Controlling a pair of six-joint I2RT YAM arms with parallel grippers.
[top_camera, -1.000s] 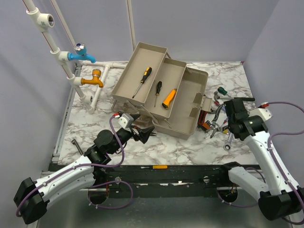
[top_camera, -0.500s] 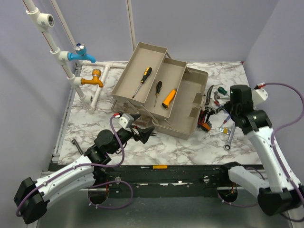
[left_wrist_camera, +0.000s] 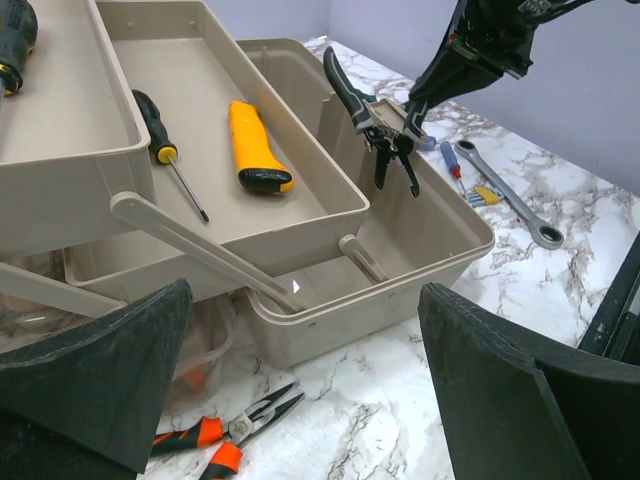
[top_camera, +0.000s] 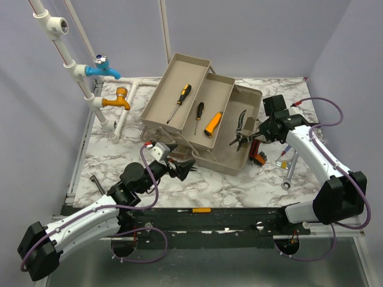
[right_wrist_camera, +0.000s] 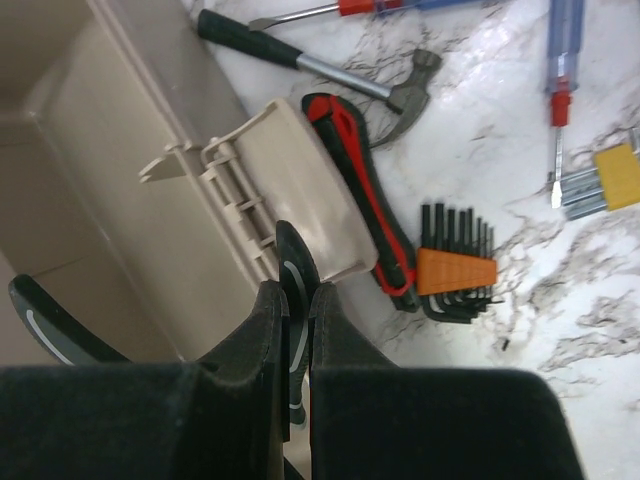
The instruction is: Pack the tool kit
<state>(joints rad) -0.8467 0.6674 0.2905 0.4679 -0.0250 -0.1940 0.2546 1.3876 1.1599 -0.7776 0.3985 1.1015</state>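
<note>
The toolbox (top_camera: 227, 160) stands open on the marbled desk (top_camera: 239, 188), its trays fanned out to the left of my right end effector (top_camera: 254, 133), with plain purple walls all round. That end effector is pinched tight on dark-handled pliers (left_wrist_camera: 385, 115), which hang over the deep bin, just inside its right rim. My left end effector (top_camera: 187, 168) gapes fully wide, gripping nothing, close to the box's front wall. On the near side of the right end effector lie orange hex keys (right_wrist_camera: 455, 270) and a wrench (top_camera: 289, 173), then marble to the desk's edge.

R end effector (top_camera: 256, 133) grips black pliers (top_camera: 242, 127) over toolbox (top_camera: 222, 161) btm bin; L end effector (top_camera: 184, 167) spread wide.
</note>
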